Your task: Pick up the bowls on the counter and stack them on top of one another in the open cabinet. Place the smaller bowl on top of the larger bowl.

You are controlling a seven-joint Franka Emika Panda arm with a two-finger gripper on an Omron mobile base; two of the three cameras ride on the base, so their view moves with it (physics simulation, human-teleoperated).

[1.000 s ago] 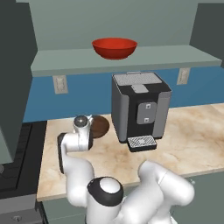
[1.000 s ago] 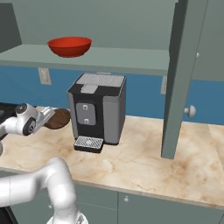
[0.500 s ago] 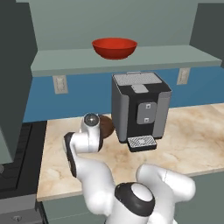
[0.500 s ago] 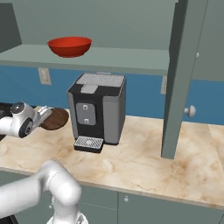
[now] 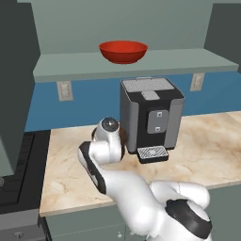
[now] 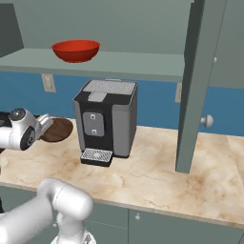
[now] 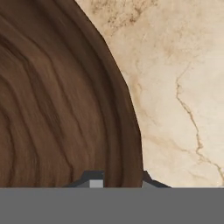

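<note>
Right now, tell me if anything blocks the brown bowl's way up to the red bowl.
Nothing visible does. The brown bowl sits left of the coffee machine; the red bowl stands alone on the open shelf above.

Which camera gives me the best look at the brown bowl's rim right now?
The hand view: the smaller bowl fills its left side, rim between the gripper fingertips. The right base view shows it partly behind the hand; the left base view barely shows it.

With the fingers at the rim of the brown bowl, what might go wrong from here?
The fingers straddle only the thin rim of the brown bowl, so it may tilt or slip when lifted. The coffee machine stands close beside it and could be struck. The red bowl already sits on the shelf; an off-centre placement could nudge it.
</note>
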